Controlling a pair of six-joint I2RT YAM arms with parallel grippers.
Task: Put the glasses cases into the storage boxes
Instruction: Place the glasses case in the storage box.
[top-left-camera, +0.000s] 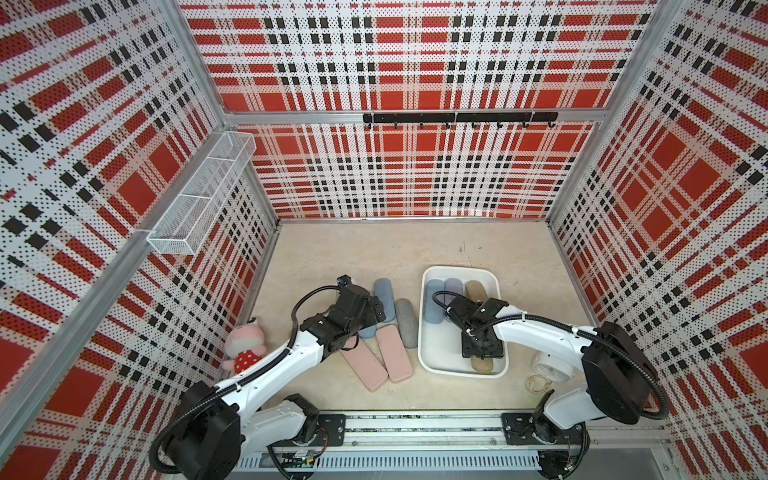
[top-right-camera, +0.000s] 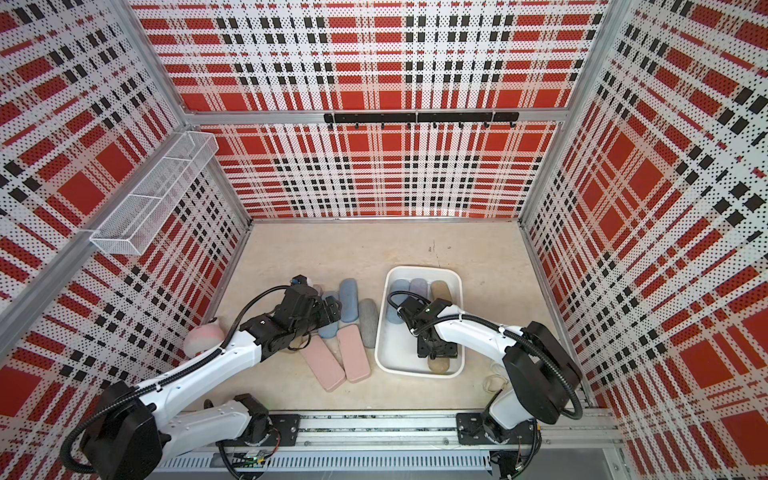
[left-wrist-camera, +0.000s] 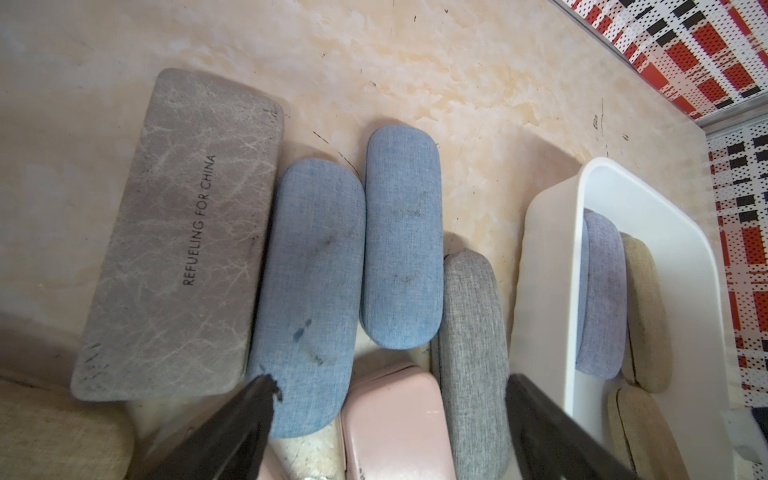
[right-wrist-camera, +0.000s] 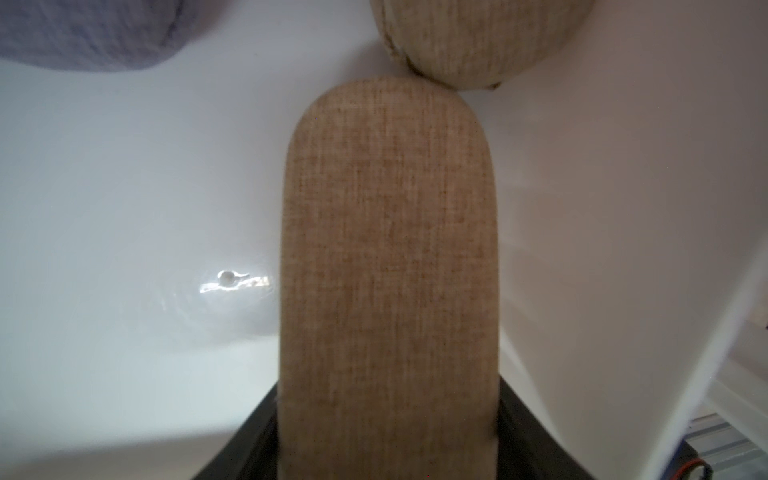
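My right gripper (right-wrist-camera: 388, 440) is clamping the long sides of a tan fabric case (right-wrist-camera: 388, 257). The case is pointing lengthwise ahead of the fingers, low inside the white tray (right-wrist-camera: 124, 199), though I cannot tell whether it is touching the floor. Its far end is meeting a second tan case (right-wrist-camera: 478, 37), and a lavender case (right-wrist-camera: 83, 33) is lying well off to one side. My left gripper (left-wrist-camera: 390, 386) is hanging with jaws apart and empty above the cases waiting on the table. A blue case (left-wrist-camera: 307, 291) is sitting just ahead of one finger, a pink flat case (left-wrist-camera: 395, 428) between the fingers, and a grey fabric case (left-wrist-camera: 473, 353) beside the other finger. I am judging these cases to be light, rigid shells under grippy cloth, so I am taking each across its narrow width near mid-length; the smooth pink ones are probably slipping more readily.
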